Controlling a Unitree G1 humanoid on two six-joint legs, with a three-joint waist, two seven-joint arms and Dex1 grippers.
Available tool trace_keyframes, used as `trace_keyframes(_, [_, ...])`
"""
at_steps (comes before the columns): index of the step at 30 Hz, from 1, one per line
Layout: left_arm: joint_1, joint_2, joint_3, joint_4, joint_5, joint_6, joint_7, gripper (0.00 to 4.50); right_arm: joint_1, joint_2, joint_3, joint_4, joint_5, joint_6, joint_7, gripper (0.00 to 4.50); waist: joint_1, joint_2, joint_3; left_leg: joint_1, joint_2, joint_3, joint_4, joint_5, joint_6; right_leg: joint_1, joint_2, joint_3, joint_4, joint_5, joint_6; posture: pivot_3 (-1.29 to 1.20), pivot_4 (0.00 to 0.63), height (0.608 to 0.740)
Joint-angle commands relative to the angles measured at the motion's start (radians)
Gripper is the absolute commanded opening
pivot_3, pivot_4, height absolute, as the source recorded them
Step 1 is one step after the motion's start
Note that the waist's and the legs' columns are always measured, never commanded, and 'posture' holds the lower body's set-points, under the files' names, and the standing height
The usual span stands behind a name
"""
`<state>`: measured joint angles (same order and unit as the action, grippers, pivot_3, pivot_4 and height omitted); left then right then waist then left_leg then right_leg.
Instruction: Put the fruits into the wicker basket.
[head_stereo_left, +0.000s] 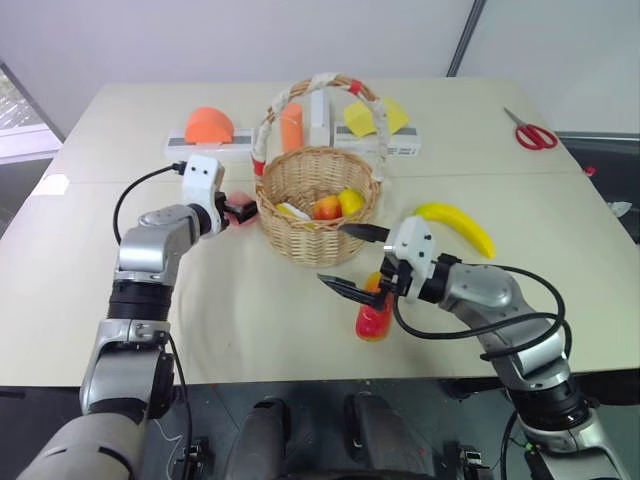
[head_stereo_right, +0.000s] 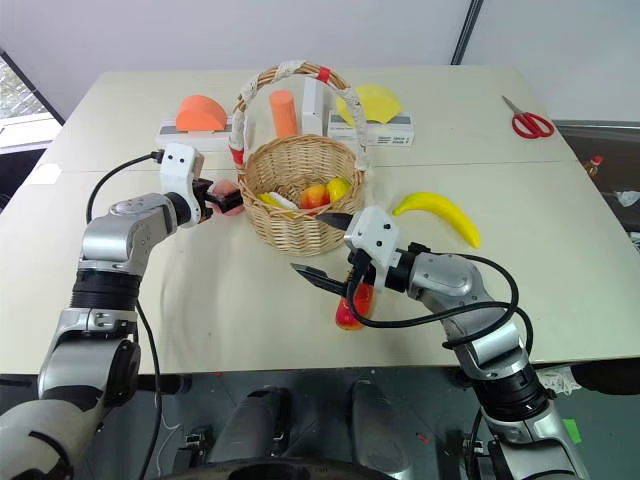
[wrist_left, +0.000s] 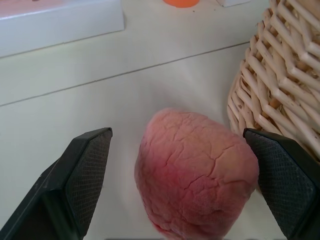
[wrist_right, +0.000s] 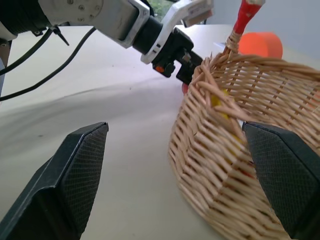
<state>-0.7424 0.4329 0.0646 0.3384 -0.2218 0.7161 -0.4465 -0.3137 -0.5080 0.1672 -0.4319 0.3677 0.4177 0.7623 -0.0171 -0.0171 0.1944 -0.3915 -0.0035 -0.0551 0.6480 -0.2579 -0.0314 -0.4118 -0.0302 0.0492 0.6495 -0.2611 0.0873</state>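
On a pale table (head_stereo_left: 300, 300), a round wicker basket (head_stereo_left: 318, 205) with a tall taped handle stands at centre, already holding some small red and yellow pieces. The step in hand appears to be picking up the peach (wrist_left: 196, 172), with the mango-like fruit (head_stereo_left: 374, 316) and the banana (head_stereo_left: 458, 226) still out on the tabletop.

The left gripper (wrist_left: 180, 185) reaches in just beside the basket's left wall, its two black fingers spread wide and holding nothing. In the left wrist view the pink-red peach rests on the table between those fingers, nearer to the finger on the basket's side; whether that finger touches it cannot be told, and a clear gap remains on the other side. The wicker wall sits close behind it.

The right gripper (head_stereo_left: 355, 258) hangs in front of the basket, also spread wide and empty. The red-to-yellow mango-like fruit lies on the table under and just behind its lower finger; the banana lies apart, to the right of the basket.

The next move likely calls for the left fingers to close squarely on the peach without nudging the basket, then lift it over the rim.
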Motion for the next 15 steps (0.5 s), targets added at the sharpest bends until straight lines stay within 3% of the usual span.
trace_keyframes(1, [-0.008, 0.002, 0.027, 0.015, -0.004, -0.019, 0.003, 4.48, -0.016, -0.007, -0.020, -0.055, 0.016, -0.001, 0.006, 4.50, 0.000, 0.000, 0.000, 0.000, 0.000, 0.000, 0.000, 0.000, 0.000, 0.000, 0.000, 0.000, 0.000, 0.000, 0.000, 0.00, 0.150, 0.740])
trace_keyframes(7, [-0.015, -0.004, 0.029, 0.040, -0.013, -0.029, -0.001, 4.48, -0.022, -0.010, -0.023, -0.062, 0.014, 0.007, 0.003, 4.50, 0.000, 0.000, 0.000, 0.000, 0.000, 0.000, 0.000, 0.000, 0.000, 0.000, 0.000, 0.000, 0.000, 0.000, 0.000, 0.00, 0.150, 0.740])
trace_keyframes(10, [-0.015, -0.006, 0.032, 0.042, -0.015, -0.030, 0.003, 3.70, -0.025, -0.013, -0.027, -0.066, 0.015, 0.012, 0.001, 4.50, 0.000, 0.000, 0.000, 0.000, 0.000, 0.000, 0.000, 0.000, 0.000, 0.000, 0.000, 0.000, 0.000, 0.000, 0.000, 0.00, 0.150, 0.740])
trace_keyframes(13, [-0.014, -0.003, 0.030, 0.047, -0.008, -0.028, 0.007, 2.47, -0.027, -0.014, -0.027, -0.068, 0.015, 0.014, -0.001, 4.50, 0.000, 0.000, 0.000, 0.000, 0.000, 0.000, 0.000, 0.000, 0.000, 0.000, 0.000, 0.000, 0.000, 0.000, 0.000, 0.00, 0.150, 0.740])
trace_keyframes(15, [-0.012, 0.004, 0.028, 0.051, -0.002, -0.027, 0.010, 2.33, -0.028, -0.014, -0.026, -0.070, 0.014, 0.016, -0.003, 4.50, 0.000, 0.000, 0.000, 0.000, 0.000, 0.000, 0.000, 0.000, 0.000, 0.000, 0.000, 0.000, 0.000, 0.000, 0.000, 0.00, 0.150, 0.740])
